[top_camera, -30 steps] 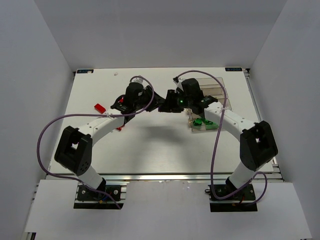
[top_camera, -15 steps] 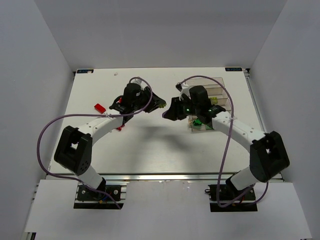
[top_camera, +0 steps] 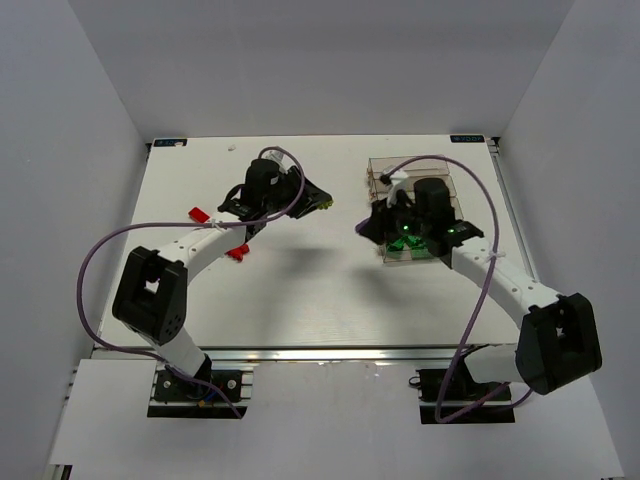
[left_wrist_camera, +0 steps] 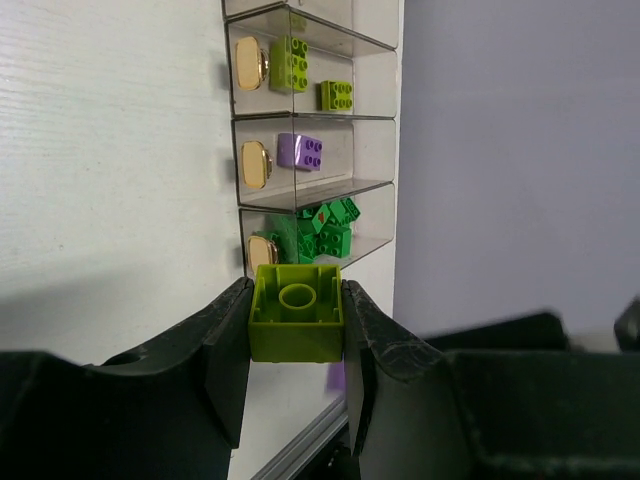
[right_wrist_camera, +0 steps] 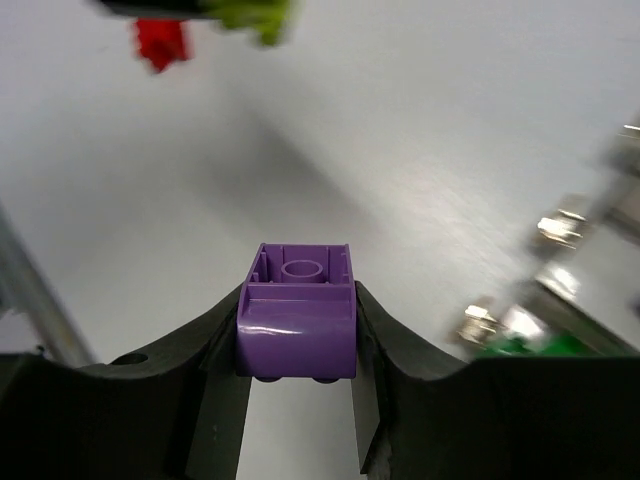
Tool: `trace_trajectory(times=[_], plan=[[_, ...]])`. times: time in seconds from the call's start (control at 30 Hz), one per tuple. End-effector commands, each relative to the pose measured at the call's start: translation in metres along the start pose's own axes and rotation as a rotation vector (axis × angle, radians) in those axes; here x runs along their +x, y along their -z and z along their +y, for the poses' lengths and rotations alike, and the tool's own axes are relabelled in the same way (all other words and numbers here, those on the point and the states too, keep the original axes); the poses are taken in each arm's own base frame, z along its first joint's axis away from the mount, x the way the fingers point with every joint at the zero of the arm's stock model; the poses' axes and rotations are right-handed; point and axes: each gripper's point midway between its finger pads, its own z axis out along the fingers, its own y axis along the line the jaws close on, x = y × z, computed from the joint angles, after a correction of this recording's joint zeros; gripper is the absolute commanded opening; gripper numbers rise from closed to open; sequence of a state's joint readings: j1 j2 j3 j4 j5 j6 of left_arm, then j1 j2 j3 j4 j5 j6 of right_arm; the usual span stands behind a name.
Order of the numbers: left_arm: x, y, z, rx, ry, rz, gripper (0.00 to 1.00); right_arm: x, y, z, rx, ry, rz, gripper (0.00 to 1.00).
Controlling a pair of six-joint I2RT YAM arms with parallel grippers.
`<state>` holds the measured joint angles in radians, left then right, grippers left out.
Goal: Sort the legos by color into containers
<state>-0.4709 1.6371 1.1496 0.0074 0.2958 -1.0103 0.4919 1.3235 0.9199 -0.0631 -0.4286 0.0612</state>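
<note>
Purple lego (right_wrist_camera: 297, 310) sits hollow side up in your right hand (right_wrist_camera: 297, 335), fingers closed on its sides above the white surface (right_wrist_camera: 430, 150). Your left hand (left_wrist_camera: 296, 325) clamps a yellow-green lego (left_wrist_camera: 296, 312) the same way. Beyond it, the containers (left_wrist_camera: 375, 130) hold green bricks (left_wrist_camera: 325, 228) in the nearest bin, a lone purple brick (left_wrist_camera: 300, 152) in the next, and two yellow-green bricks (left_wrist_camera: 290, 65) after that. Two red bricks (top_camera: 199, 214) lie on the surface beside your left arm.

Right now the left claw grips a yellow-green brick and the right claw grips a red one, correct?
Not quite. The right claw grips a purple brick, not a red one, as the right wrist view shows. The left claw does grip a yellow-green brick.
</note>
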Motion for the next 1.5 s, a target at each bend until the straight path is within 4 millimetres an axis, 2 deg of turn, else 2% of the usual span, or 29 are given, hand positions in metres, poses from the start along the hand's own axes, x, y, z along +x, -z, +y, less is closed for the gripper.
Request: trace_trajectory(times=[0.0,0.03,0.07,0.13,0.2,0.23,0.33,0.37,0.47,0.5,0.53,0.6,0.63,0.67,0.7,0.73,0.83,0.9,0.93,1.0,1.07,1.1,1.2,1.27,1.3,1.37,1.4,1.43,1.47], plan=[[-0.004,0.003,-0.023,0.063,-0.042,0.008,0.0,-0.025,0.031,-0.072,0.237,0.057,-0.065,0.0],[-0.001,0.001,-0.023,0.066,-0.043,0.019,0.0,-0.032,0.047,-0.105,0.345,0.035,-0.07,0.0],[0.001,0.0,-0.023,0.069,-0.043,0.022,0.0,-0.027,0.048,-0.123,0.389,0.01,-0.047,0.0],[0.008,-0.003,-0.025,0.077,-0.049,0.035,0.0,-0.031,0.063,-0.157,0.49,-0.019,-0.04,0.0],[0.015,-0.008,-0.029,0.083,-0.066,0.053,0.0,-0.022,0.066,-0.182,0.547,-0.063,-0.006,0.0],[0.018,-0.009,-0.031,0.084,-0.074,0.061,0.0,-0.026,0.068,-0.189,0.568,-0.066,-0.01,0.0],[0.029,-0.017,-0.039,0.093,-0.127,0.091,0.0,-0.013,0.066,-0.216,0.63,-0.108,0.037,0.0],[0.035,-0.018,-0.036,0.075,-0.135,0.111,0.0,-0.01,0.067,-0.221,0.641,-0.114,0.047,0.0],[0.052,-0.027,-0.046,0.088,-0.18,0.148,0.0,-0.002,0.065,-0.239,0.673,-0.126,0.081,0.02],[0.061,-0.032,-0.046,0.086,-0.189,0.17,0.0,0.0,0.066,-0.243,0.678,-0.132,0.09,0.05],[0.064,-0.035,-0.051,0.096,-0.199,0.175,0.0,0.002,0.065,-0.246,0.68,-0.133,0.098,0.15],[0.074,-0.038,-0.056,0.105,-0.222,0.195,0.0,0.006,0.063,-0.255,0.681,-0.144,0.115,0.27],[0.076,-0.043,-0.058,0.106,-0.228,0.199,0.0,0.006,0.063,-0.257,0.681,-0.147,0.116,0.38],[0.079,-0.046,-0.059,0.108,-0.233,0.208,0.0,0.01,0.062,-0.259,0.677,-0.154,0.124,0.45],[0.086,-0.05,-0.058,0.106,-0.237,0.223,0.0,0.009,0.061,-0.261,0.667,-0.155,0.126,0.59],[0.089,-0.052,-0.057,0.103,-0.239,0.229,0.0,0.007,0.062,-0.261,0.665,-0.155,0.124,0.67],[0.092,-0.059,-0.064,0.116,-0.252,0.233,0.03,0.003,0.065,-0.263,0.641,-0.166,0.11,0.85],[0.094,-0.067,-0.067,0.121,-0.258,0.241,0.04,-0.003,0.069,-0.262,0.62,-0.173,0.088,0.89],[0.098,-0.073,-0.062,0.109,-0.257,0.252,0.05,-0.009,0.07,-0.258,0.606,-0.165,0.075,0.89],[0.096,-0.077,-0.071,0.123,-0.266,0.245,0.06,-0.014,0.082,-0.259,0.574,-0.173,0.045,0.89],[0.099,-0.087,-0.065,0.109,-0.271,0.252,0.06,-0.025,0.089,-0.245,0.481,-0.081,0.022,0.89],[0.094,-0.091,-0.073,0.122,-0.28,0.237,0.07,-0.031,0.092,-0.232,0.391,-0.052,-0.019,0.89],[0.082,-0.11,-0.077,0.115,-0.322,0.196,0.07,-0.041,0.103,-0.194,0.182,0.086,-0.104,0.89],[0.072,-0.122,-0.079,0.109,-0.355,0.149,0.07,-0.039,0.106,-0.182,0.135,0.105,-0.106,0.75],[0.066,-0.135,-0.08,0.11,-0.367,0.126,0.07,-0.039,0.105,-0.172,0.089,0.105,-0.113,0.6],[0.055,-0.149,-0.082,0.104,-0.414,0.075,0.07,-0.036,0.105,-0.162,0.042,0.096,-0.12,0.35],[0.05,-0.162,-0.085,0.109,-0.428,0.053,0.07,-0.036,0.107,-0.157,0.033,0.1,-0.125,0.13],[0.046,-0.167,-0.086,0.116,-0.449,0.038,0.07,-0.036,0.107,-0.155,0.024,0.099,-0.127,0.04],[0.041,-0.174,-0.084,0.103,-0.461,0.012,0.07,-0.032,0.106,-0.153,0.018,0.092,-0.128,0.0]])
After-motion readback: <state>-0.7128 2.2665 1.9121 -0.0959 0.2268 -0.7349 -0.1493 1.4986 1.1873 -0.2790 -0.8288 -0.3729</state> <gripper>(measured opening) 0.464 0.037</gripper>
